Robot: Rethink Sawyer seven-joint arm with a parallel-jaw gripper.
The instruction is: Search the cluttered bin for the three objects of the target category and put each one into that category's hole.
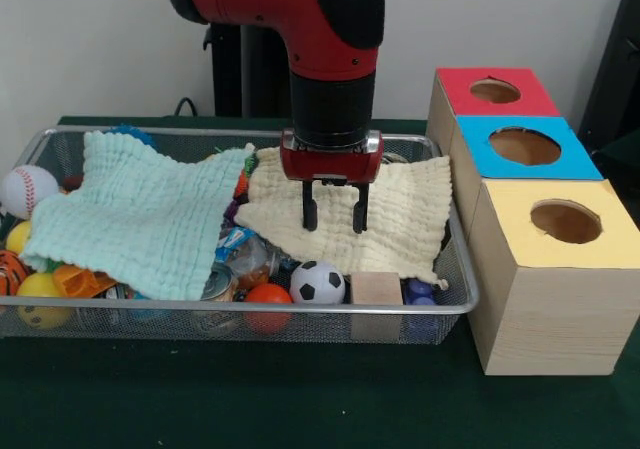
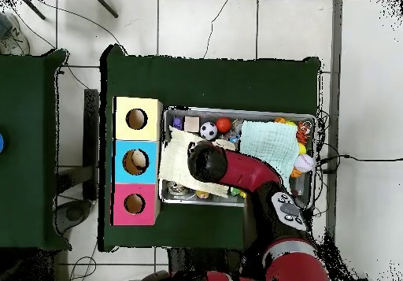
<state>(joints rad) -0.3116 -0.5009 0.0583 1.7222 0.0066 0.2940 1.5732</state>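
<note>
Hovering with its 2 fingers spread, the gripper point(image 1: 333, 209) hangs over a cream cloth point(image 1: 400, 219) in the wire bin point(image 1: 455, 304); a clear bottle point(image 1: 240, 252) lies below-left, the blue-surround hole point(image 1: 524, 146) to its right.

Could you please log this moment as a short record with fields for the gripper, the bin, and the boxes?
gripper: gripper open, empty, hovering over the yellow cloth
bin: wire basket holding balls, a wooden block and mixed clutter
covers: yellow cloth and mint cloth hide much of it
bottle: one crinkly clear bottle shows between the cloths
target: blue hole, middle box, between the red hole and the yellow hole
</note>
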